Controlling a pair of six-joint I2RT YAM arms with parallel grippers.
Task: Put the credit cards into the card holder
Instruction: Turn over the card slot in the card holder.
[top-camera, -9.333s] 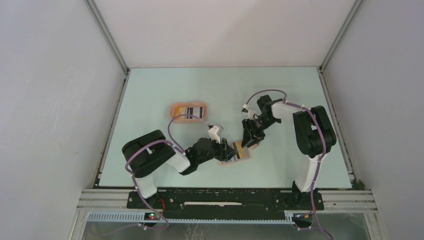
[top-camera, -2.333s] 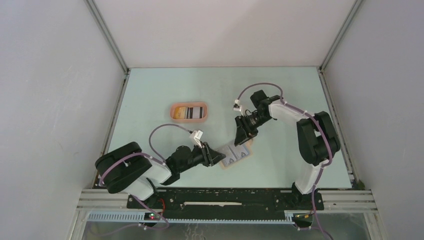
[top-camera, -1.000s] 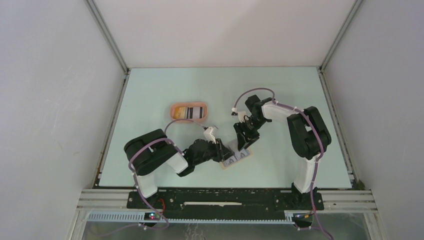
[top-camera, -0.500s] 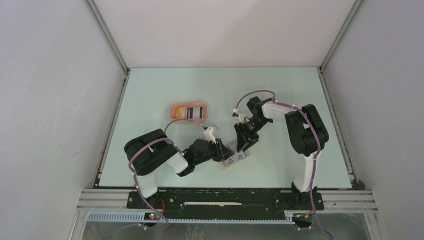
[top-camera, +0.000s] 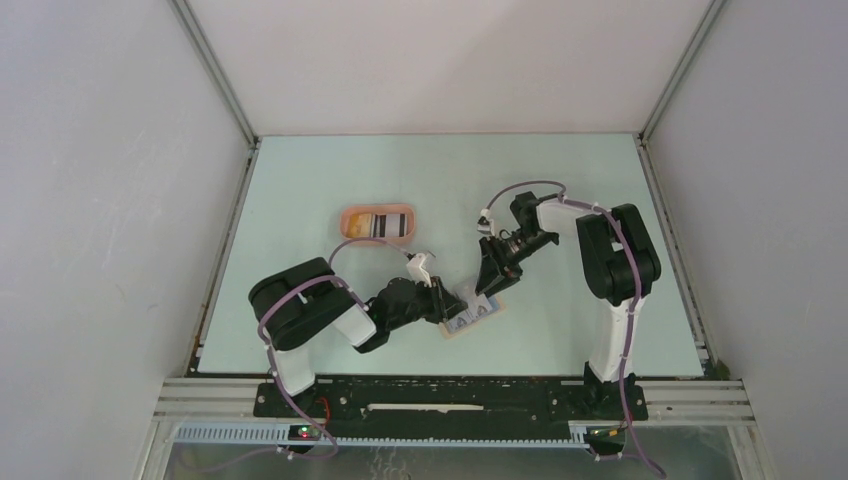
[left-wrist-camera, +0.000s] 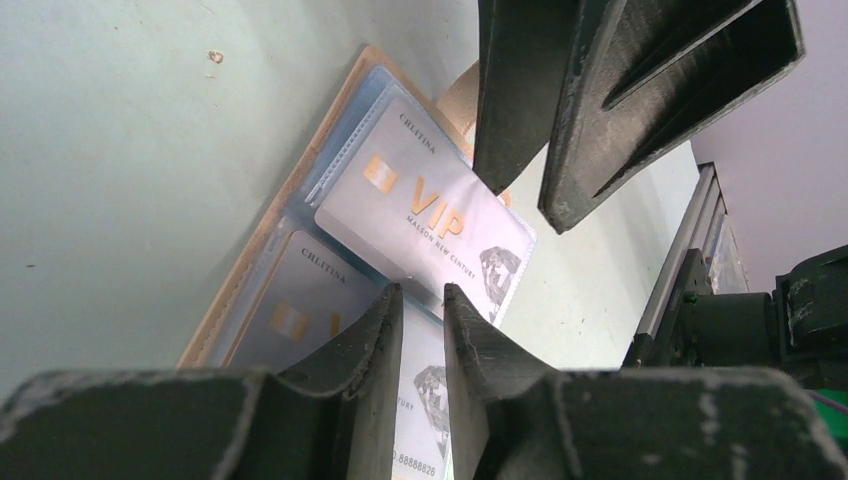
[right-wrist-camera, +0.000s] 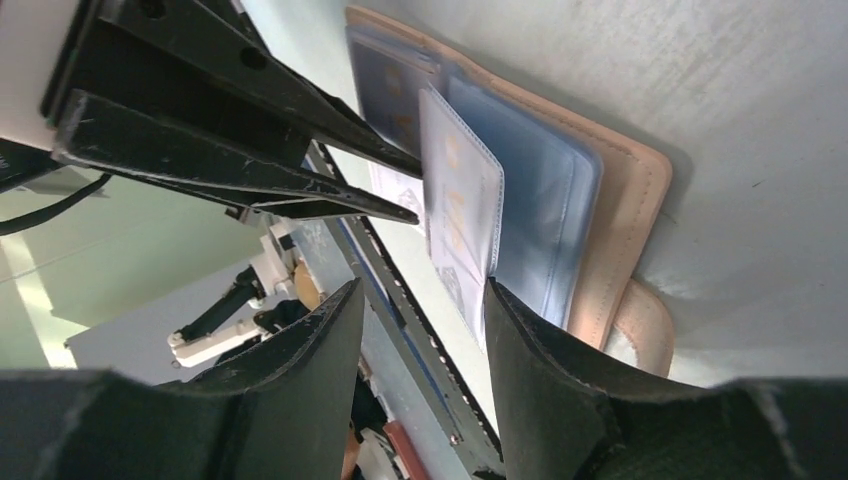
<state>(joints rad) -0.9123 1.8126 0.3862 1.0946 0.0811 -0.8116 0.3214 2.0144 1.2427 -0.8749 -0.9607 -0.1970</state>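
Note:
The tan card holder (top-camera: 470, 320) lies open on the table, its clear sleeves up. A silver VIP credit card (left-wrist-camera: 430, 215) sits in one sleeve, and a second silver card (left-wrist-camera: 300, 310) in the sleeve beside it. My left gripper (left-wrist-camera: 422, 292) is low over that second card, jaws only narrowly apart, with the card's face showing through the gap. My right gripper (right-wrist-camera: 422, 290) stands open at the holder's (right-wrist-camera: 620, 200) far side, its fingers on either side of a raised sleeve leaf (right-wrist-camera: 460, 210). In the top view the left gripper (top-camera: 452, 300) and the right gripper (top-camera: 488, 288) nearly meet.
A peach oval tray (top-camera: 346, 222) stands behind and left of the holder, with more cards (top-camera: 382, 224) lying in it. The left gripper's fingers (right-wrist-camera: 250, 110) reach close across the right wrist view. The holder's snap strap (right-wrist-camera: 645, 320) sticks out at its edge.
The right gripper has shifted a little to the right above the holder. The left jaws have narrowed a good deal. The left arm and the holder stay where they were.

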